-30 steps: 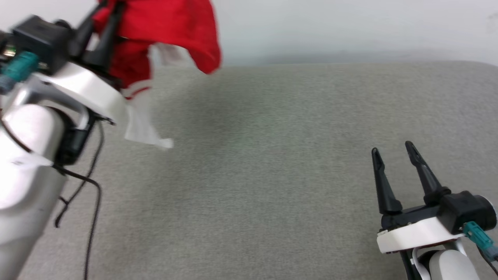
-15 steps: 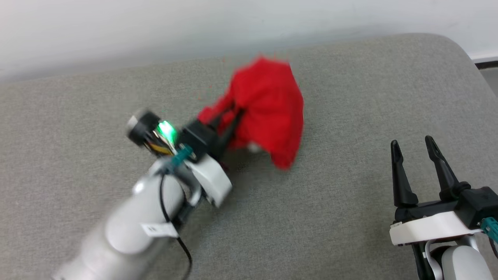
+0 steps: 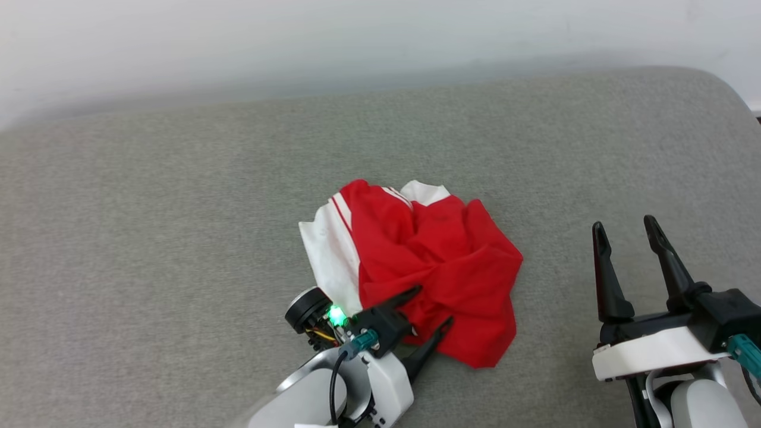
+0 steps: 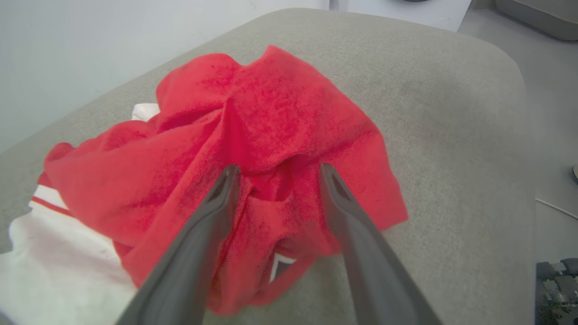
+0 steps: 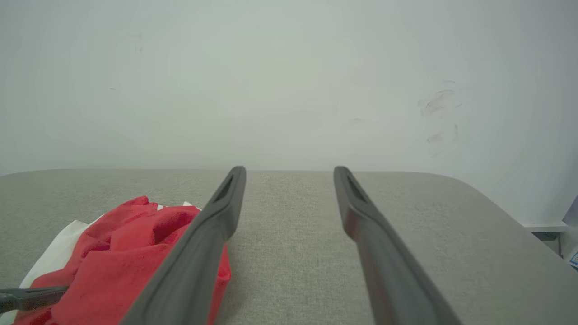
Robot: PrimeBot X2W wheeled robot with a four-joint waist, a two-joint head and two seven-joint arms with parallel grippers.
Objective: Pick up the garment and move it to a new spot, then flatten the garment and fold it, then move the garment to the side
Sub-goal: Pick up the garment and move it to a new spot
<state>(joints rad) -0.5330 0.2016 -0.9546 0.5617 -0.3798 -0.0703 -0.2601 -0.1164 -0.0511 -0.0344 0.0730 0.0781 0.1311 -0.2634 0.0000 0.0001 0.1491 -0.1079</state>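
Jaws apart; garment bunched diagonally.

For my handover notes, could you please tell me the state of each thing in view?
Red jersey T-shirt with white sleeves: crumpled in a heap on the grey fabric cushion, held by neither gripper.
Left gripper: open, fingers over the shirt's near edge.
Right gripper: open, empty, apart from the shirt.
Green light on the left wrist: lit.
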